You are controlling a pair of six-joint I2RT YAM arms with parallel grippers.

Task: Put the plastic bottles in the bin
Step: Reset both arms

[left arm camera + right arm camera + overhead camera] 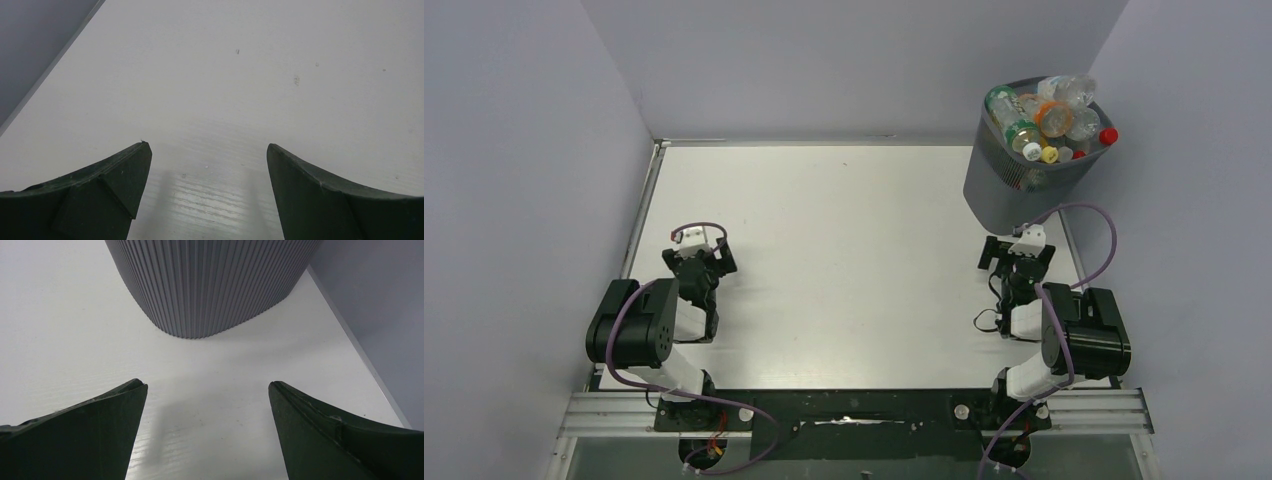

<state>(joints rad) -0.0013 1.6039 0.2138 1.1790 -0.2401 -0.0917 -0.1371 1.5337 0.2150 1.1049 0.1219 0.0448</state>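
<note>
The dark grey bin (1014, 185) stands at the table's far right corner, filled with several plastic bottles (1049, 115) heaped above its rim; a red cap (1108, 136) sticks out at its right edge. No bottle lies on the table. My left gripper (707, 258) is open and empty, low over the left side of the table; its view shows only bare tabletop between the fingers (207, 150). My right gripper (1016, 252) is open and empty just in front of the bin, whose ribbed wall (210, 285) fills the top of the right wrist view.
The white table (844, 250) is enclosed by grey walls at the left, back and right. A raised rail (639, 220) runs along its left edge. The table's right edge (360, 355) passes close beside the bin.
</note>
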